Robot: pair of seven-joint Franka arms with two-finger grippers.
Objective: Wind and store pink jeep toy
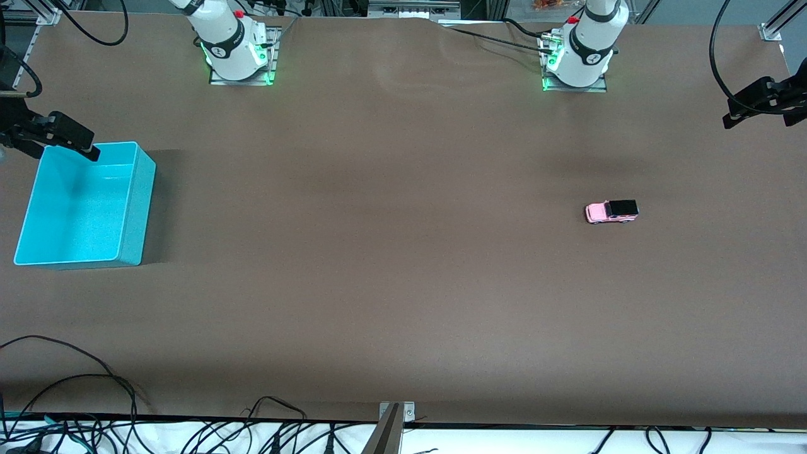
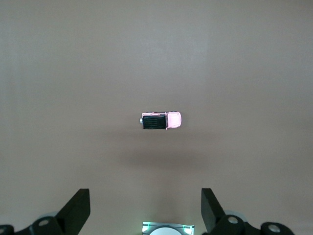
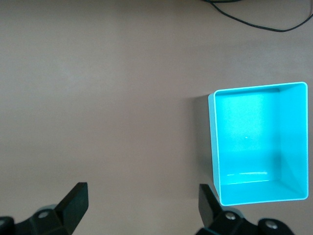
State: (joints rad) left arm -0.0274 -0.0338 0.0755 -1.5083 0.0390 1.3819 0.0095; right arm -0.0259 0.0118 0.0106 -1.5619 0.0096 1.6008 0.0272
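The pink jeep toy (image 1: 611,212), with a black roof, stands on its wheels on the brown table toward the left arm's end. It also shows in the left wrist view (image 2: 161,121). My left gripper (image 2: 145,196) is open and empty, high over the table, with the jeep well below it. The cyan bin (image 1: 140,202) stands empty at the right arm's end and also shows in the right wrist view (image 3: 259,87). My right gripper (image 3: 142,191) is open and empty, high over bare table beside the bin. Both grippers show in the front view.
My black grippers reach in at both ends of the table, one near the bin's corner (image 1: 60,133) and one at the left arm's end (image 1: 760,101). Cables (image 1: 82,403) and a metal post (image 1: 389,429) line the edge nearest the front camera.
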